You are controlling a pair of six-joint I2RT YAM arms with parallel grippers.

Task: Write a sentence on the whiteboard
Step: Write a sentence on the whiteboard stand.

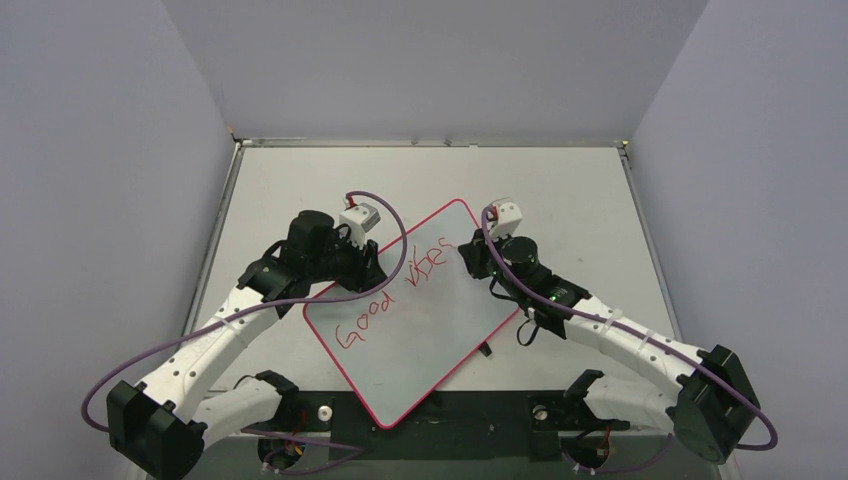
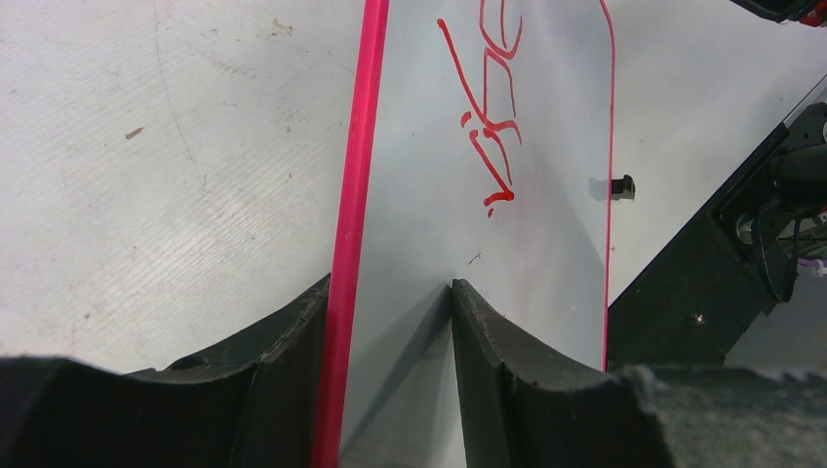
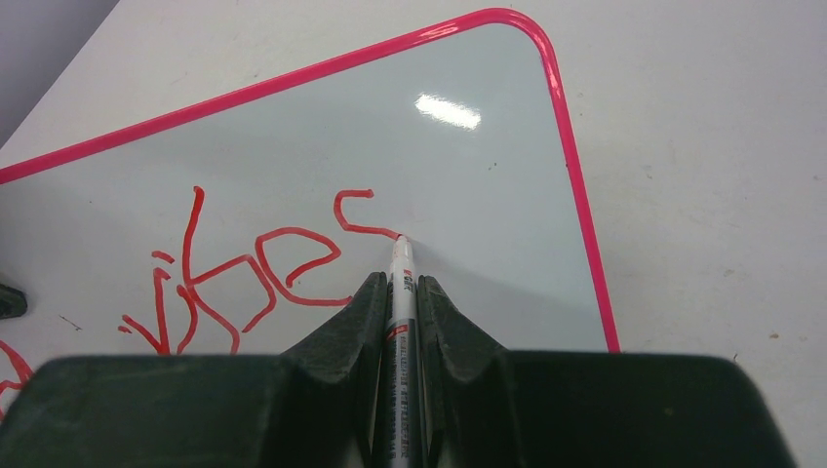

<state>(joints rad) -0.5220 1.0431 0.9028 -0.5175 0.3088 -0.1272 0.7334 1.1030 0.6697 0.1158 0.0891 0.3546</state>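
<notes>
The whiteboard [image 1: 440,340] lies at an angle on the table, white with a pink frame. The sentence [image 1: 395,300] is one red line reading "Good vibes". My right gripper [image 1: 470,255] is shut on a white marker [image 3: 400,258]. The marker's tip touches the board at the end of the final "s" [image 3: 356,210]. My left gripper [image 2: 390,283] is open and straddles the board's pink left edge [image 2: 356,195]. One fingertip [image 2: 458,292] rests on the board surface, the other sits behind the board. The writing also shows in the left wrist view [image 2: 492,127].
A small black clip [image 2: 622,185] sticks out from the board's near long edge, also seen from above [image 1: 485,350]. The black base plate [image 1: 480,415] runs along the near edge under the board's bottom corner. Grey walls enclose the table on three sides.
</notes>
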